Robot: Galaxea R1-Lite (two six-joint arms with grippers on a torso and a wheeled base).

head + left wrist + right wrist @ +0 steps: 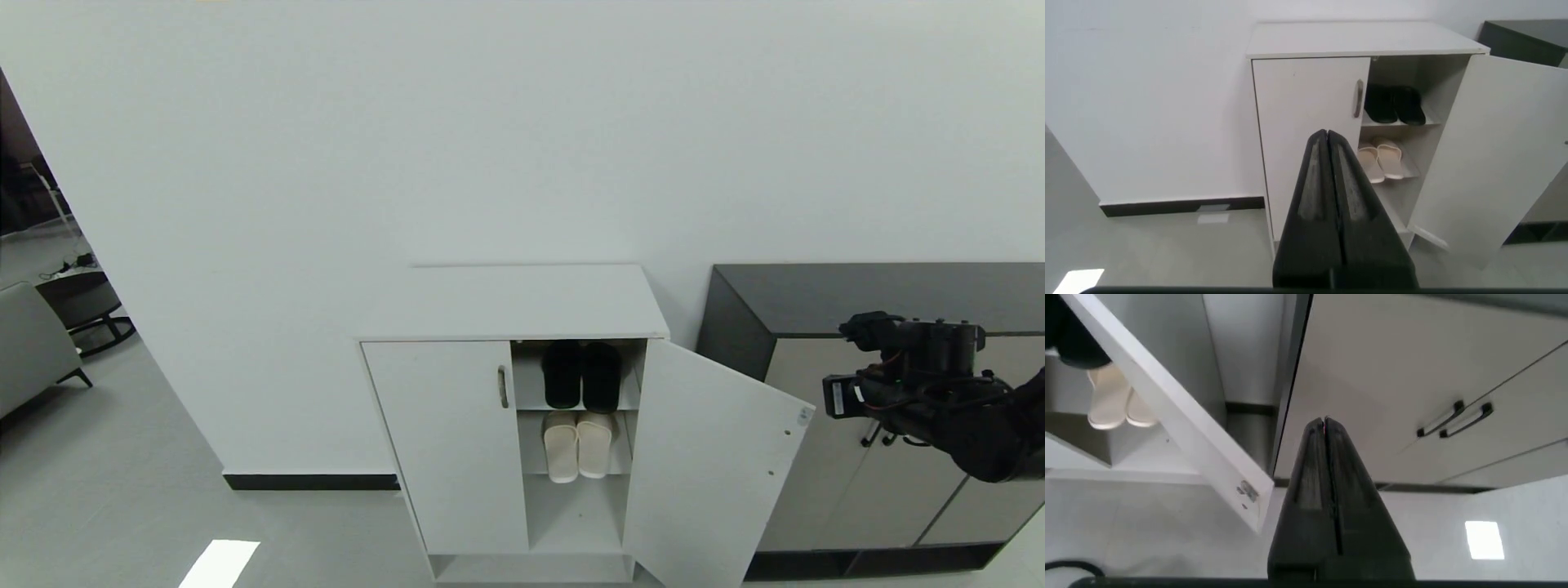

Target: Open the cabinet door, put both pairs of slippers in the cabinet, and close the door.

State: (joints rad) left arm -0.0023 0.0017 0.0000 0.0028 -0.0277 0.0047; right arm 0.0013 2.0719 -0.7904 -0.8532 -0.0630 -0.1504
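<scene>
Sitting inside the white cabinet (506,302): black slippers (581,376) up top, cream slippers (578,445) one shelf down, right door (710,465) hanging open. Left tool (1328,139) and right tool (1325,425) both clenched, empty.

- Closed left door (453,441) hides the left half of the cabinet (522,302).
- Open right door (710,465): its lower corner is cut off by the bottom edge of the head view.
- Black slippers (1068,339): cut by the picture's edge in the right wrist view.
- White slippers (1106,404): partly hidden behind the open door in the right wrist view.
- Dark sideboard (857,294): cut off at the right edge.
</scene>
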